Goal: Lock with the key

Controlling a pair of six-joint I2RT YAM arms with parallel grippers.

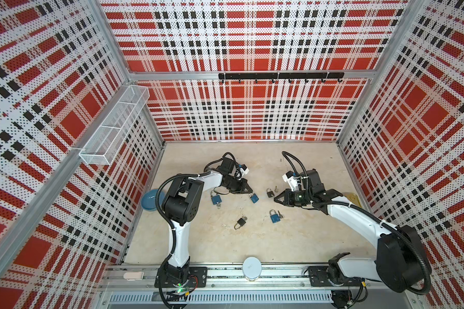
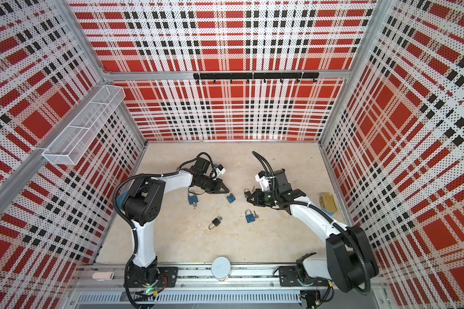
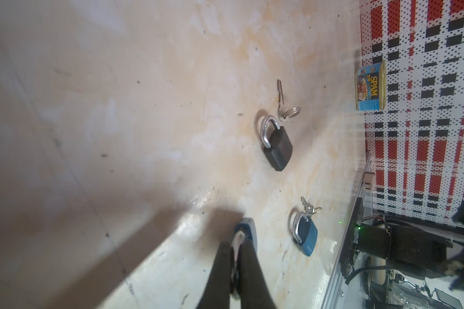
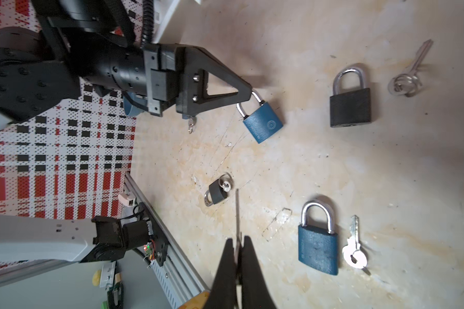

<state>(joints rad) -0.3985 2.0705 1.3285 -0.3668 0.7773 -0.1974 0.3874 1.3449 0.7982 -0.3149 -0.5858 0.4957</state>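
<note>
My left gripper (image 1: 251,193) (image 3: 235,244) is shut on the silver shackle of a blue padlock (image 1: 254,198) (image 4: 263,123), whose body hangs just over the floor. My right gripper (image 1: 274,199) (image 4: 237,240) is shut on a thin key (image 4: 237,211); its blade sticks out edge-on past the fingertips. Key and held padlock are apart, with the two grippers facing each other across a short gap in both top views. The padlock's keyhole is hidden.
On the floor lie a black padlock (image 1: 269,193) with a ringed key (image 4: 410,75), a blue padlock (image 1: 274,216) beside a key (image 4: 355,246), a small black padlock (image 1: 240,222) and another blue padlock (image 1: 215,199). A blue bowl (image 1: 152,199) sits left, a SPAM can (image 3: 370,85) right.
</note>
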